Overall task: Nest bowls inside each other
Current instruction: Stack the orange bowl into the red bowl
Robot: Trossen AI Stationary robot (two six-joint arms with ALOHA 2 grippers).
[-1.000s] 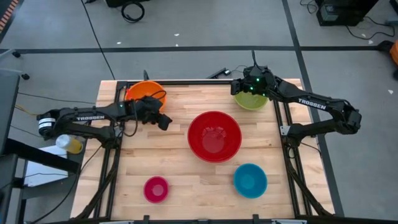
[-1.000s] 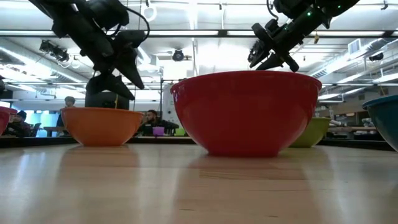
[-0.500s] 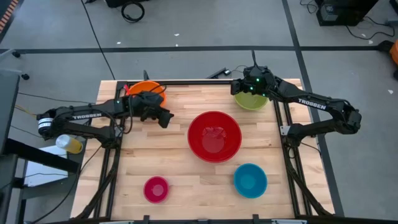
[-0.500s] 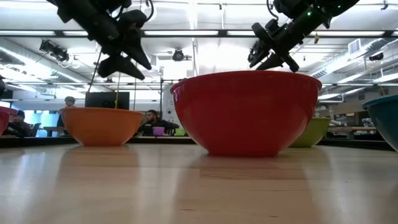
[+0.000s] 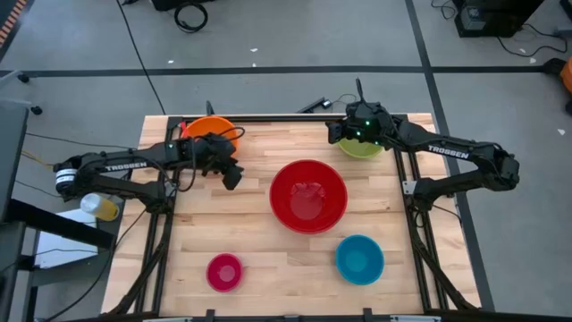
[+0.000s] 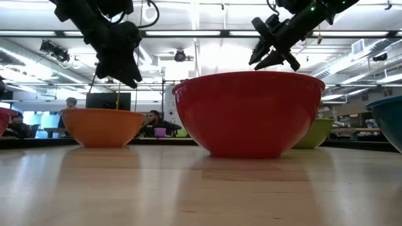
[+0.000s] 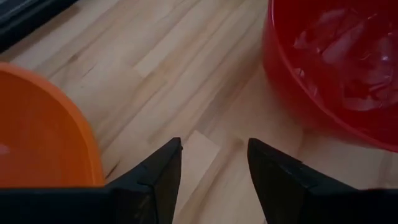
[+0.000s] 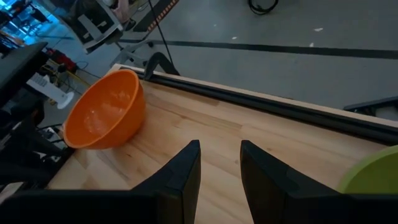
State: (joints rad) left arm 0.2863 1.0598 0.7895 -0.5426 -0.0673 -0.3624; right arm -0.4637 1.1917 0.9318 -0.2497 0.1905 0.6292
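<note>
The word TROSSEN can be read in white letters on the left arm (image 5: 125, 166), on the long dark part that reaches over the left side of the table. The same word TROSSEN is on the right arm (image 5: 444, 148), on the long dark part near the far right corner of the table. No other words, numbers or signs can be read on the bowls or the table.

Grey floor (image 5: 295, 36), bright ceiling strip lights (image 6: 188, 34)
</note>
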